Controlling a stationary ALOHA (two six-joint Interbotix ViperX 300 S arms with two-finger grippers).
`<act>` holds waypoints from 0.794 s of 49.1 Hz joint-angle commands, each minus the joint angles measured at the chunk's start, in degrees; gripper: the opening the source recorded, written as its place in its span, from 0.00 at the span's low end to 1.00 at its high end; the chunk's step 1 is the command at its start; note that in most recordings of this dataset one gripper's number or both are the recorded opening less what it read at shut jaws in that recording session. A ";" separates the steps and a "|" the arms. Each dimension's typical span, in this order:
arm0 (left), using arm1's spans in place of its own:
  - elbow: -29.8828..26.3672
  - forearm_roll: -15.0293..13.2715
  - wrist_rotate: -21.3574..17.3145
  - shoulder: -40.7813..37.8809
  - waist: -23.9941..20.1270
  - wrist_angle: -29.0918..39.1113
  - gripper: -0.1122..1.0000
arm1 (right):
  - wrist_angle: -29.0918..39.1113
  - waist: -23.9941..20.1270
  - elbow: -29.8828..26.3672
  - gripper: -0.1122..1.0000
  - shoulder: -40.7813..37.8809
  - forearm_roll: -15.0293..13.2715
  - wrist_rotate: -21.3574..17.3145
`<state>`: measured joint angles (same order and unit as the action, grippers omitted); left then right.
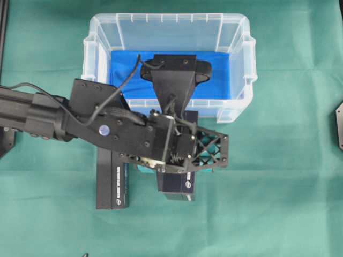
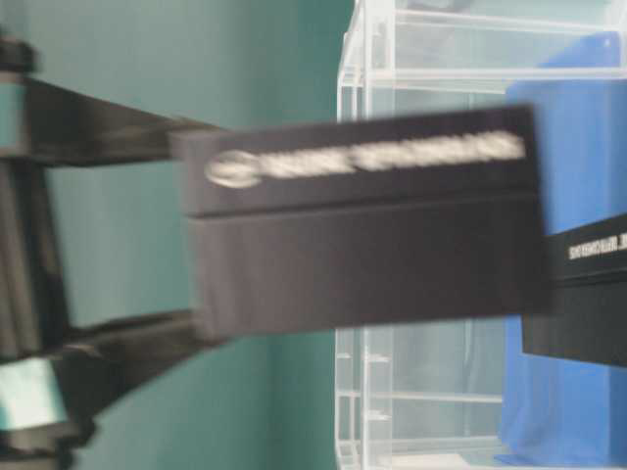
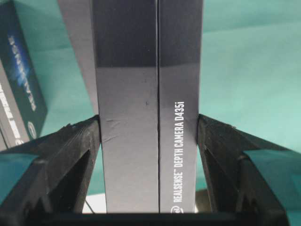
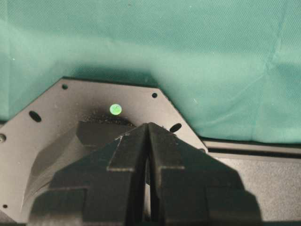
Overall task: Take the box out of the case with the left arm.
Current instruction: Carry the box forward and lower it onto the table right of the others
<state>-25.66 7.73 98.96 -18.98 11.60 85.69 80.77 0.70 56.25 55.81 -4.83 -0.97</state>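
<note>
Worktop (image 1: pixel 278 203): green cloth.
Case (image 1: pixel 238 37): near the far edge.
Box (image 1: pixel 179 184): outside the case, off its near wall.
Second box (image 1: pixel 111 182): lying just beside.
Left pincer (image 3: pixel 149 141): clamping the box.
Right pincer (image 4: pixel 148 141): closed, empty.

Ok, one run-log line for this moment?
left pincer: shut on box | box: outside case, above cloth | right pincer: shut, parked

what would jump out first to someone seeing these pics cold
The left gripper clamping a dark box between its fingers, held over the green cloth just in front of the case. Next, the case's blue lining, then a second dark box lying on the cloth to the left.
</note>
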 commanded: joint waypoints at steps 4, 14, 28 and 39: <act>3.96 0.62 1.32 3.69 0.35 -4.92 0.65 | 0.00 0.09 -1.49 0.09 -0.18 0.00 -0.09; 8.96 0.62 2.64 3.16 0.44 -15.82 0.65 | 0.00 0.09 -1.49 0.09 -0.26 0.09 -0.09; 9.93 0.62 3.43 0.53 0.44 -19.42 0.64 | 0.00 0.09 -1.41 0.09 -0.18 0.00 -0.09; 11.95 0.53 3.52 0.26 0.26 -19.42 0.64 | 0.00 0.09 -1.49 0.09 -0.18 0.00 -0.09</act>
<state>-13.45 8.09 102.48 -19.95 11.95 66.45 80.68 0.79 56.25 55.81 -4.83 -0.97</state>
